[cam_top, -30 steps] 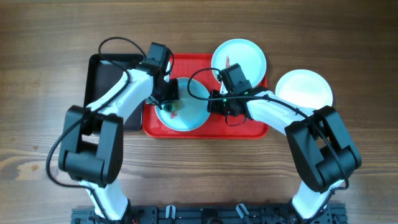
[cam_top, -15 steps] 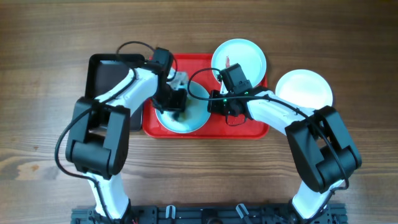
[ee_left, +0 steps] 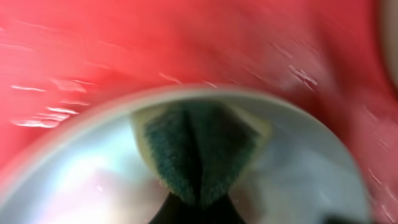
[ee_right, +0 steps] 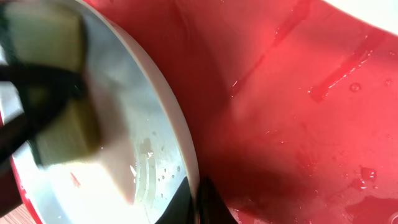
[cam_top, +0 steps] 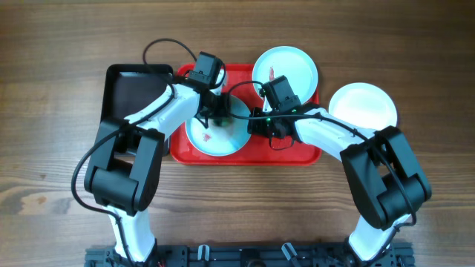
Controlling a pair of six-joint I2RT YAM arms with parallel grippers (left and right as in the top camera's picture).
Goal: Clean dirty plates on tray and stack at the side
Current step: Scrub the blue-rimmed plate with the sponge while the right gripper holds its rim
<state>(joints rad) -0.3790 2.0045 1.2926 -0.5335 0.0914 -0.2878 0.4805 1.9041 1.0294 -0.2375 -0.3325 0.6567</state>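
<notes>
A pale blue plate (cam_top: 223, 137) with red smears lies on the left half of the red tray (cam_top: 297, 154). My left gripper (cam_top: 217, 113) is shut on a green and yellow sponge (ee_left: 199, 149) and presses it on the far part of that plate (ee_left: 93, 180). My right gripper (cam_top: 256, 122) is shut on the plate's right rim (ee_right: 180, 134); the sponge (ee_right: 46, 93) shows in the right wrist view. A second pale blue plate (cam_top: 286, 70) with a red smear sits at the tray's back right. A white plate (cam_top: 364, 107) lies on the table to the right.
A smaller black tray (cam_top: 133, 96) lies left of the red tray, under my left arm. The red tray floor (ee_right: 298, 112) is wet with drops and streaks. Wooden table surrounds both trays.
My left gripper has moved the sponge from the plate's left-middle up and to the right, toward the far rim. My right gripper and the other plates have not moved.
</notes>
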